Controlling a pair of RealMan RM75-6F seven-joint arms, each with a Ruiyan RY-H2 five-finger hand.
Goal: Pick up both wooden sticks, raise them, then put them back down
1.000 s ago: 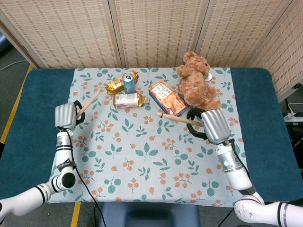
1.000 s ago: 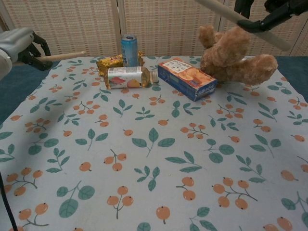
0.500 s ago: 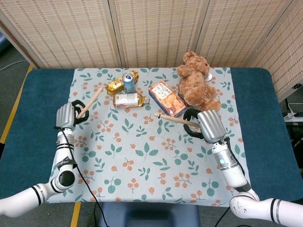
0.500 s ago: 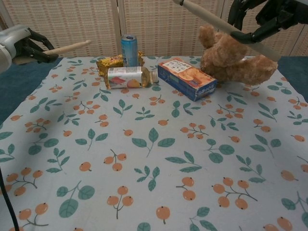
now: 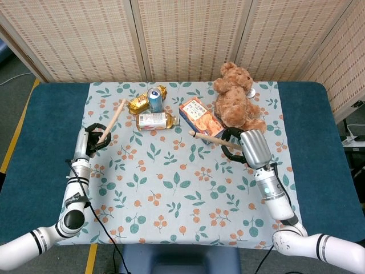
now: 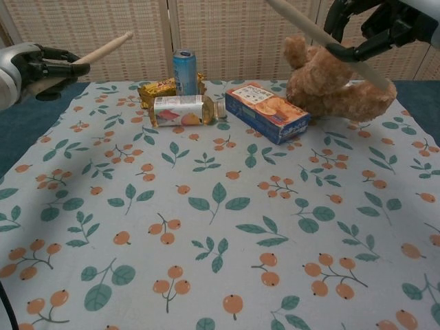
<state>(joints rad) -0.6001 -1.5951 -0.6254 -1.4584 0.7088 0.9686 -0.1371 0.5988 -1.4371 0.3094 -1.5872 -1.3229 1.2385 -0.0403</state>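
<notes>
My left hand (image 5: 89,142) (image 6: 27,65) grips one wooden stick (image 5: 112,120) (image 6: 103,48) above the left side of the cloth, the stick pointing up toward the back. Over the right side, my right hand (image 5: 246,147) (image 6: 375,24) holds the second wooden stick (image 5: 209,139) (image 6: 313,34), which slants left in front of the teddy bear (image 5: 236,103) (image 6: 333,79). Both sticks are off the table.
A floral cloth (image 5: 182,182) covers the table. At the back stand a blue can (image 5: 154,99), a gold packet (image 5: 138,103), a lying bottle (image 5: 154,120) and an orange box (image 5: 200,118). Woven screens (image 5: 188,34) close the rear.
My left hand has turned so its stick tilts more steeply upward. My right hand has shifted slightly, its stick swinging a little; both sticks stay held in the air.
</notes>
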